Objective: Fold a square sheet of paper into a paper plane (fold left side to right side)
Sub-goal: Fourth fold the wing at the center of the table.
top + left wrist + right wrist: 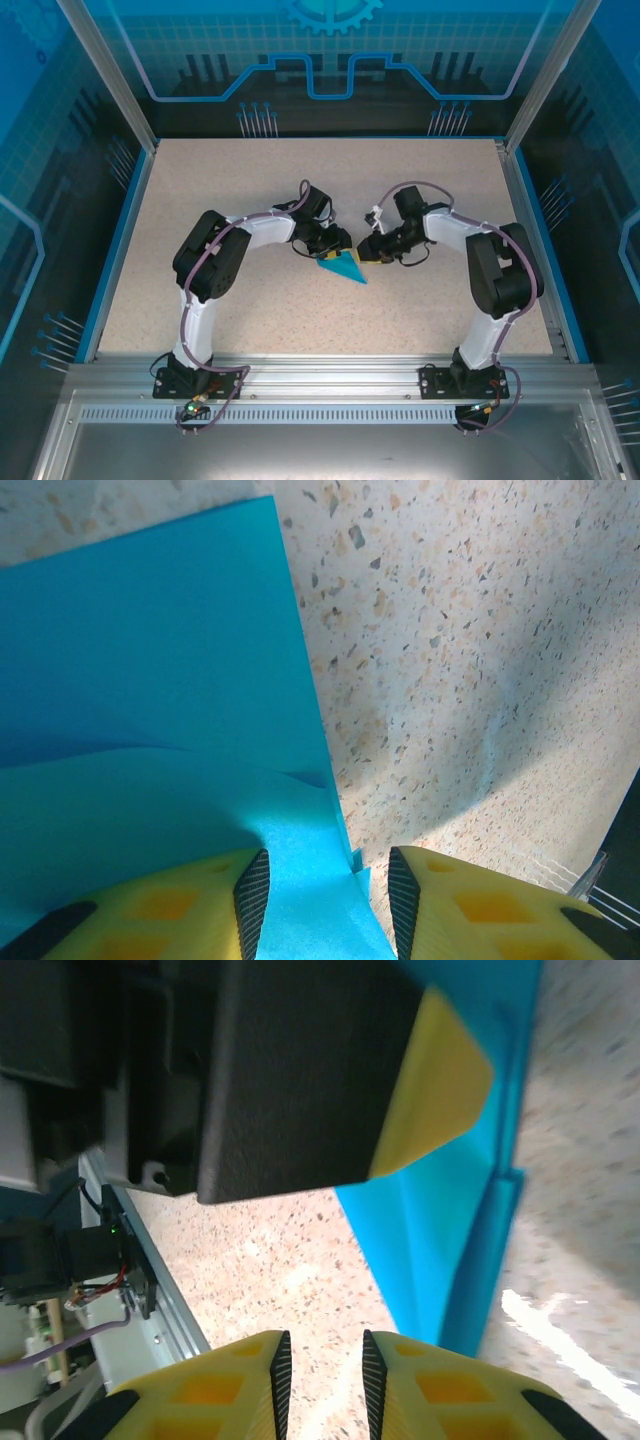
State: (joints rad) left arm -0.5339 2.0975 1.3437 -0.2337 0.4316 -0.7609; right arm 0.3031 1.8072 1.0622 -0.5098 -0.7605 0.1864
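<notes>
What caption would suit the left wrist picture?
Left gripper jaws apart, straddling the edge of the folded blue paper on the speckled table.

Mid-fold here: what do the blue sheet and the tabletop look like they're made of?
Blue sheet: thin matte paper, judging by its crisp straight edge and soft ripple. Tabletop: hard beige surface with dark speckles, probably laminate or composite stone. It has a faint sheen, but the exact material is unclear.
</notes>
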